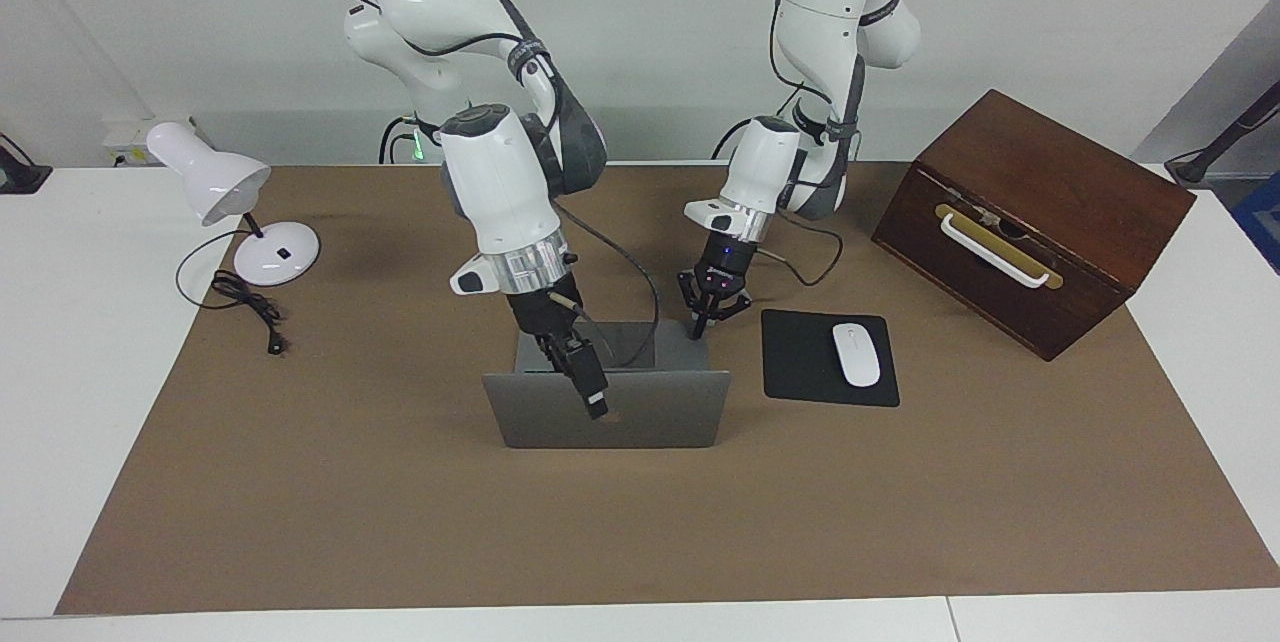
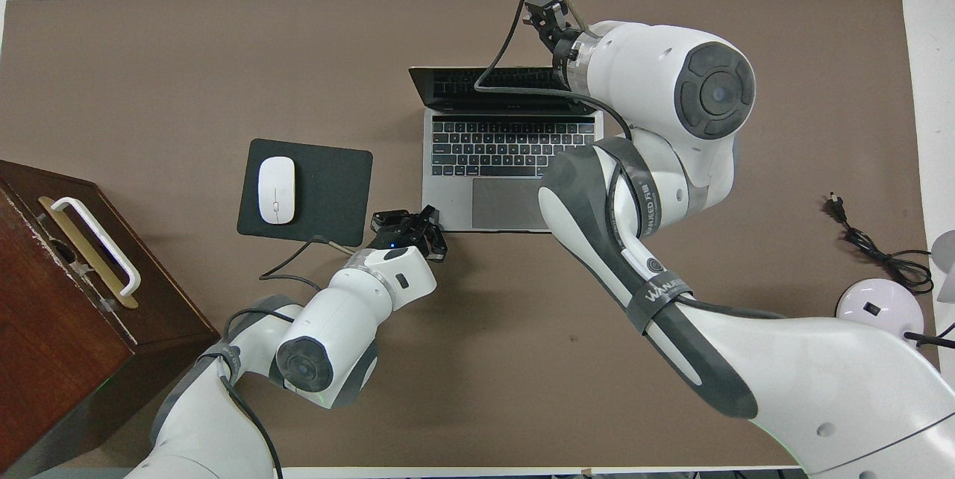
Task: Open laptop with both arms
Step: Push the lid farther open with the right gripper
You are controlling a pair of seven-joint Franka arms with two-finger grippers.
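The silver-grey laptop (image 1: 640, 417) stands open in the middle of the brown mat, its lid raised and its back turned away from the robots. The overhead view shows its keyboard (image 2: 507, 147) and dark screen. My right gripper (image 1: 596, 400) hangs at the lid's top edge, in front of the lid's back; in the overhead view it (image 2: 546, 15) lies past that edge. My left gripper (image 1: 699, 329) is shut, with its tips down on the base's corner nearest the robots at the left arm's end. It also shows in the overhead view (image 2: 418, 227).
A black mouse pad (image 1: 800, 367) with a white mouse (image 1: 856, 354) lies beside the laptop toward the left arm's end. A dark wooden box (image 1: 1030, 212) with a white handle stands further that way. A white desk lamp (image 1: 225, 192) and its cable stand at the right arm's end.
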